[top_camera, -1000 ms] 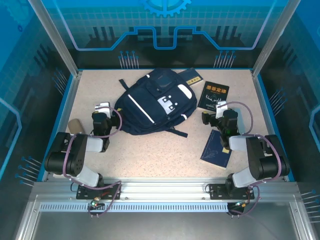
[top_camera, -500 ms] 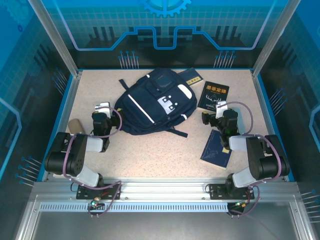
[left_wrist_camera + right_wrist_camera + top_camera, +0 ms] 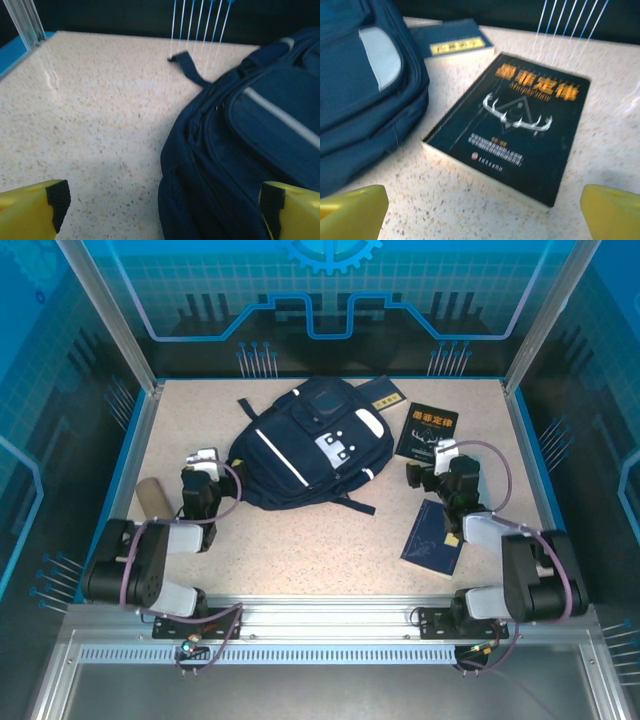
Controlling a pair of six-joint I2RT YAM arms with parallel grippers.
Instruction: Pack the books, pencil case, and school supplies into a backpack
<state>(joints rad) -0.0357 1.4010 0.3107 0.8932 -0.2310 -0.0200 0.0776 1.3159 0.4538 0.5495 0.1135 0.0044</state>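
Observation:
The navy backpack [image 3: 310, 445] lies flat mid-table, its white-and-grey patch up. My left gripper [image 3: 203, 460] stands open just left of it; the left wrist view has the backpack's side [image 3: 250, 150] ahead between wide yellow fingertips [image 3: 32, 210]. The tan pencil case [image 3: 152, 497] lies left of that arm. The black antler book [image 3: 427, 432] lies right of the backpack, with my right gripper [image 3: 440, 456] open just short of its near edge [image 3: 520, 125]. A navy book with a yellow label [image 3: 382, 395] sits at the back, another navy book [image 3: 433, 538] beside the right arm.
Blue rails and glass walls [image 3: 140, 430] enclose the speckled table. A dark backpack strap [image 3: 355, 502] trails toward the table's middle, and another [image 3: 190, 67] points to the back wall. Bare tabletop [image 3: 300, 550] stretches between the two arms.
Both arms have shifted slightly, their elbows dropping toward the near edge, which uncovers more of the pencil case. Both grippers stay open and nothing on the table has moved.

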